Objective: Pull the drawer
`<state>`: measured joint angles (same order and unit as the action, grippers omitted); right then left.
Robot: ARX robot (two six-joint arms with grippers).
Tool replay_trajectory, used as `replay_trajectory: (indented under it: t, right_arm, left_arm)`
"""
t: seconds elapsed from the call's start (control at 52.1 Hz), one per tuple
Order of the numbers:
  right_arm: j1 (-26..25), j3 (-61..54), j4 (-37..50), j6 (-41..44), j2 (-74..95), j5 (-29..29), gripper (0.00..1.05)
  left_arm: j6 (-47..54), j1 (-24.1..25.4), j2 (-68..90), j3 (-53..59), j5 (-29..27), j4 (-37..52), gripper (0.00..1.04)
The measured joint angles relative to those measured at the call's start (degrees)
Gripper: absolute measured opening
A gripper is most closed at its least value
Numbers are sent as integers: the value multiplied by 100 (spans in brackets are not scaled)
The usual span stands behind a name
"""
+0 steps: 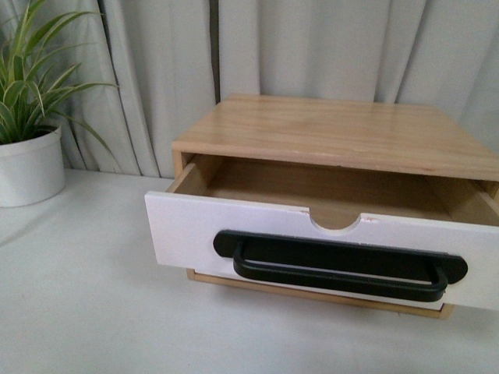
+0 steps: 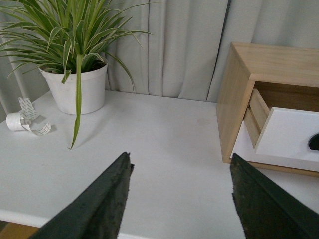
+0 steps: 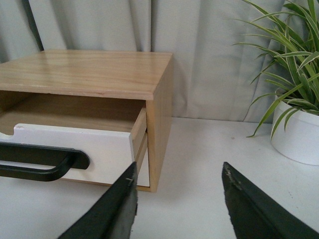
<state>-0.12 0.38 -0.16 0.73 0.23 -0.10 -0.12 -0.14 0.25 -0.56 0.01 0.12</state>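
Drawer [image 1: 195, 226], white-fronted, with a long black bar handle [image 1: 340, 266] and a semicircular notch [image 1: 335, 222] in its top edge, drawn partly out of a light wood cabinet [image 1: 343, 132] that stands on the white tabletop [image 1: 86, 312]; the light wood interior of the drawer is exposed behind the front panel. The front view shows neither arm. In the left wrist view the left claw [image 2: 180, 189] is spread wide and holds nothing, its dark fingers [image 2: 107, 199] over bare tabletop, with the cabinet and the near end of the drawer front [image 2: 289, 134] off to one side and apart from it. In the right wrist view the right claw [image 3: 179, 199] is likewise wide open and empty; the drawer's end [image 3: 99, 149] and one end of the handle [image 3: 65, 162] lie just beyond one finger [image 3: 117, 209], not touching it. A potted spider plant [image 1: 27, 117] in a white pot stands on the tabletop beside the cabinet, before a grey curtain [image 1: 312, 47]. A small roll of white tape [image 2: 22, 119] lies near the pot.
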Motion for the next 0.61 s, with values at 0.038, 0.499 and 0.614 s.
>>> replay_trajectory:
  t: [0.038,0.499,0.614]
  right_arm:
    - [0,0,0,0,0,0,62]
    - [0,0,0,-13,0,0,96]
    - [0,0,0,-13,0,0,96]
  left_arm:
    - [0,0,0,0,0,0,73]
    - [2,0,0,0,0,0,99]
    - [2,0,0,0,-2,0,99]
